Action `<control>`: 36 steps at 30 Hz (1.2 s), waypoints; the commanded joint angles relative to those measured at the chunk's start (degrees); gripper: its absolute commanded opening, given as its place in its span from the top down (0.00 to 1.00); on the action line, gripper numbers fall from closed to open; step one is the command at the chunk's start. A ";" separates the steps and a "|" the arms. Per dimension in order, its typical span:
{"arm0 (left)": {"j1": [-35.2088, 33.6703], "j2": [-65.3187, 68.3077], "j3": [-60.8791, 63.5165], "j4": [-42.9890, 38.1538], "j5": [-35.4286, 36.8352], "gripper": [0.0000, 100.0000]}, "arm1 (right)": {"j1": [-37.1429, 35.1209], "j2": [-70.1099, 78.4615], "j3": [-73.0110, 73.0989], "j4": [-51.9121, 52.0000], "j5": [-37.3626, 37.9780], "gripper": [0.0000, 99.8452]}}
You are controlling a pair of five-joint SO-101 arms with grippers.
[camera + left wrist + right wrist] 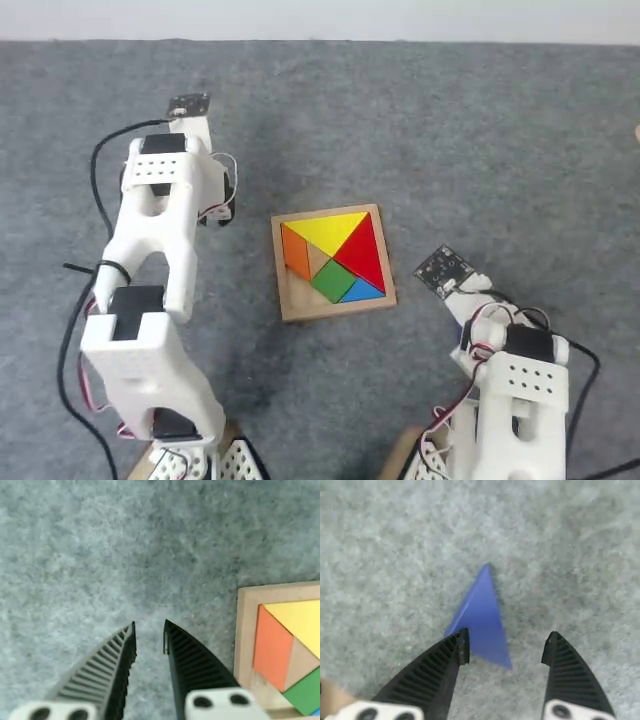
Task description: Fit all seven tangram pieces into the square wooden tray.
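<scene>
Tangram pieces (335, 262) already fill most of the square wooden tray (330, 308). A tan patch at the centre may be bare floor or a wood-coloured piece; which cannot be told.

- Left gripper (149, 625): hangs over the grey carpet (480, 140) just beside the tray rim, jaws parted by a narrow gap and holding nothing.
- Tray: lies flat between the two arms.
- Right gripper (509, 634): jaws spread wide, nothing gripped. The loose blue triangle (482, 620) lies flat on the carpet between them. It is close against one fingertip and apart from the other, with its sharp corner pointing away from the gripper.

Judged step: picking up this loose piece. The next move calls for centring on the triangle, descending, then closing across its thin edges.
</scene>
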 commanded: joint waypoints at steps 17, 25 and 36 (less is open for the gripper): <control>-0.18 -3.87 -0.57 0.53 -0.97 0.91 | -3.65 28.70 -9.93 -6.90 4.84 0.76; -0.18 -3.87 -0.66 -0.18 -0.97 0.91 | -3.74 44.88 -24.53 -7.34 -0.88 0.90; -0.26 -5.63 -1.01 -0.62 -0.79 0.91 | -4.09 46.90 -39.38 -7.34 -17.76 0.91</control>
